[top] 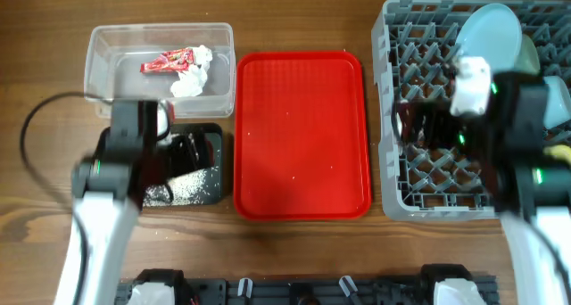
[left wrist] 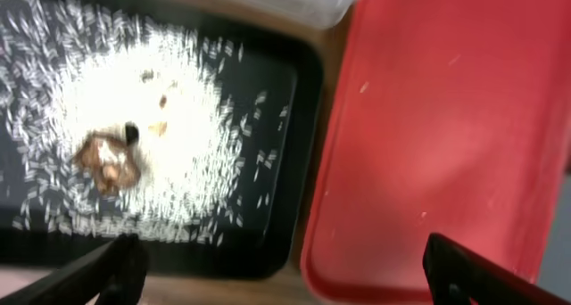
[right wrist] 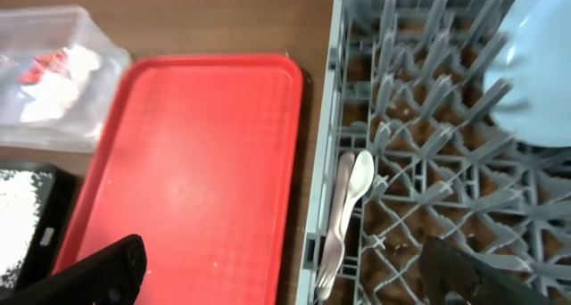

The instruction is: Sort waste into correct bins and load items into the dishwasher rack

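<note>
Overhead and wrist views of a sorting task that appears nearly complete. The clear tub [top: 103,69] at the rear left of the bench [top: 303,20] holds the red wrapper [top: 167,62] and the tissue [top: 192,75]. The black tray [left wrist: 285,162] in front of it holds the rice grains [left wrist: 192,118] and brown scraps [left wrist: 105,167]. The red tray [top: 303,136] is bare apart from a few specks. In the rack [top: 419,176], the blue plate [top: 489,36] stands among the pegs, and the white spoon [right wrist: 360,178] lies near the left wall beside a second utensil [right wrist: 335,225], probably the fork. The cup and bowls cannot be confirmed, since the right arm covers that part. The left hand [left wrist: 285,278] hangs over the black tray, fingers spread, empty. The right hand [right wrist: 285,274] hangs over the rack's left edge, fingers likewise wide apart, holding nothing.
</note>
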Controlling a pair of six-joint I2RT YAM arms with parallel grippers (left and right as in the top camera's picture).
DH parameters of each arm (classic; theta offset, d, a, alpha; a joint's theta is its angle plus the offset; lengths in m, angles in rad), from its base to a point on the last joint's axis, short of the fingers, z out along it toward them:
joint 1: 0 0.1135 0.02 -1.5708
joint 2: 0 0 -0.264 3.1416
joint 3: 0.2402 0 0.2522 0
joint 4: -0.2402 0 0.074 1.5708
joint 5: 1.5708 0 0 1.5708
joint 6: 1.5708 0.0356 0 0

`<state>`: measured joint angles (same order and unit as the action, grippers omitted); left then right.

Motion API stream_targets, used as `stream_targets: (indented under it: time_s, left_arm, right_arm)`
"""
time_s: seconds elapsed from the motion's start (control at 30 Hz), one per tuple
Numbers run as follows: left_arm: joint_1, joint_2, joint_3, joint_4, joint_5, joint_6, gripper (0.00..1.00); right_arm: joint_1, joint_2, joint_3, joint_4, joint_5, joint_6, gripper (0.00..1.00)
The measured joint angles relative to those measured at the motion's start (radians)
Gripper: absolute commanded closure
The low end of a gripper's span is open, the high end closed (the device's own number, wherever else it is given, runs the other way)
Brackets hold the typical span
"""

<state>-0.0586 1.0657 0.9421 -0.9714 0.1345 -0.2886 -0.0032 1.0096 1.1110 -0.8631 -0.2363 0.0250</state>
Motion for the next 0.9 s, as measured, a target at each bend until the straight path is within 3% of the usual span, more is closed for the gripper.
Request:
stream_targets:
  time_s: [0.2, 0.3, 0.9]
  left_arm:
    - [0.000, -0.348, -0.167, 0.087, -0.012, -0.001, 0.00]
    - [0.000, -0.419, -0.194, 0.091, -0.019, -0.001, 0.00]
    - [0.000, -0.441, -0.198, 0.082, -0.026, -0.001, 0.00]
  right_arm:
    - [0.000, -0.296, -0.129, 0.011, 0.028, 0.000, 0.00]
    - [0.000, -0.373, -0.148, -0.043, 0.039, 0.000, 0.00]
    - [0.000, -0.392, -0.154, -0.095, 0.047, 0.000, 0.00]
